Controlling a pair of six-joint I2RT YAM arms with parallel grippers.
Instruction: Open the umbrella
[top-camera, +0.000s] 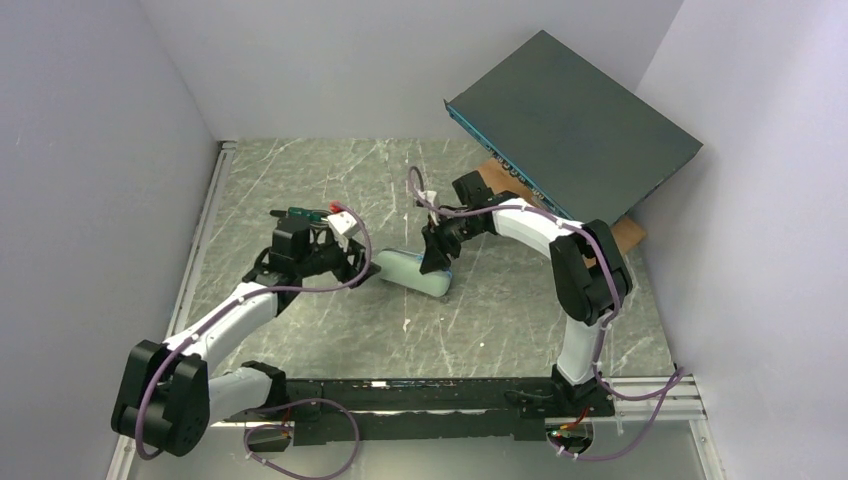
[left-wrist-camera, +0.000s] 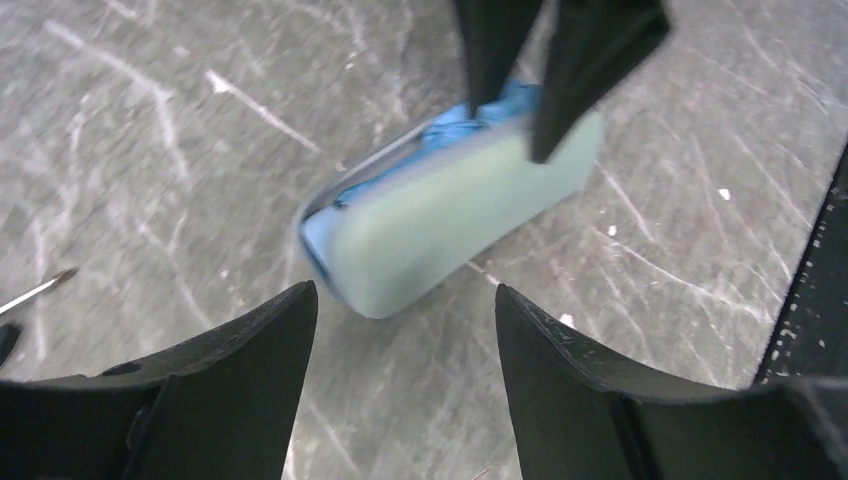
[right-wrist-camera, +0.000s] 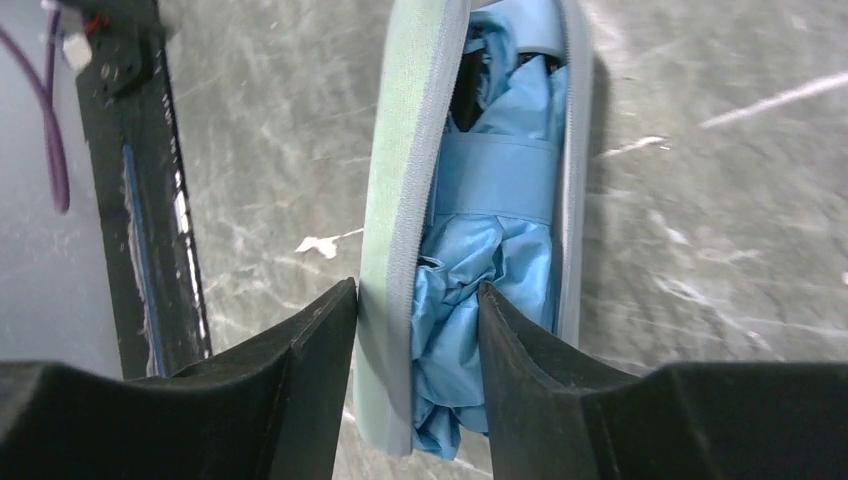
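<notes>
The umbrella (right-wrist-camera: 500, 230) is folded, its sky-blue fabric bunched inside a pale grey-green hard case (top-camera: 415, 270) that lies partly unzipped on the table. My right gripper (right-wrist-camera: 417, 295) straddles the case's lid (right-wrist-camera: 400, 200): one finger is outside the lid, the other is inside against the blue fabric, and the jaws are closing on them. In the left wrist view the case (left-wrist-camera: 450, 220) shows blue fabric (left-wrist-camera: 470, 120) at its top edge, with the right fingers (left-wrist-camera: 495, 50) on it. My left gripper (left-wrist-camera: 405, 300) is open and empty, just short of the case's near end.
A big dark-grey flat box (top-camera: 570, 120) leans tilted at the back right on brown cardboard (top-camera: 625, 235). Pale walls close in the left, back and right. A black rail (right-wrist-camera: 140, 230) runs along the table's near edge.
</notes>
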